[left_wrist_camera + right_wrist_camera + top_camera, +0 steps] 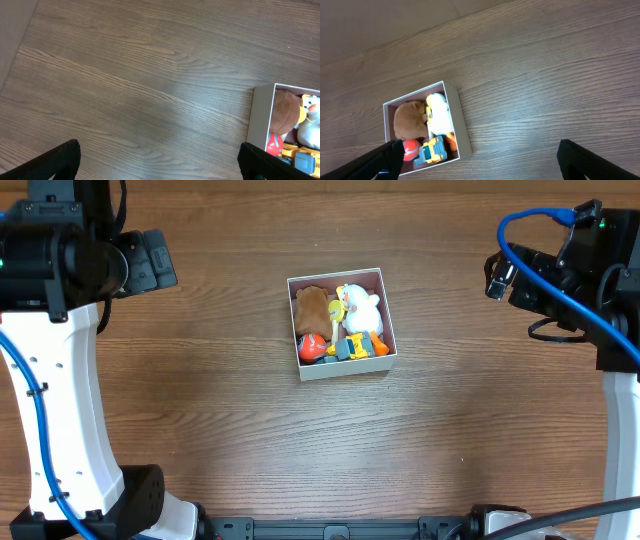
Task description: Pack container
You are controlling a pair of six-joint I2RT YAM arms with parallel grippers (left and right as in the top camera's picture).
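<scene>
The container (345, 370), a square white-walled box, sits at the middle of the table. It holds a brown plush (311, 308), a white plush duck (360, 312), a red toy (312, 348) and a yellow-and-blue truck (355, 346). My left gripper (159, 152) is open and empty, held high over bare wood to the left of the container (260, 117). My right gripper (480, 150) is open and empty, held high to the right of the container (462, 125). The toys fill the box, so little of its floor shows.
The left arm's white link (60, 400) stands along the left side of the table and the right arm's (620, 440) along the right side. A blue cable (545, 255) loops at the right arm. Wood tabletop (200, 410) surrounds the box.
</scene>
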